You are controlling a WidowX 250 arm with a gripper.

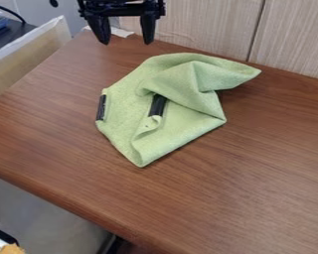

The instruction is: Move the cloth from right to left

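Observation:
At the top edge of the view hangs the black gripper [125, 37], its two fingers spread wide apart with nothing between them. It is above and behind the cloth, toward the table's back left, and does not touch it. The light green cloth [182, 96] lies crumpled on the brown wooden table [268, 173], around the upper middle of the view. One fold points to the right and a corner points toward the front. Two black strips show on the cloth, one at its left edge and one near its middle.
A pale wood-grain panel [208, 25] stands along the table's back edge. At the upper left, beside the table, is a box-like tan object [29, 54] with a white rim. The table's front edge runs from the left down to the bottom middle.

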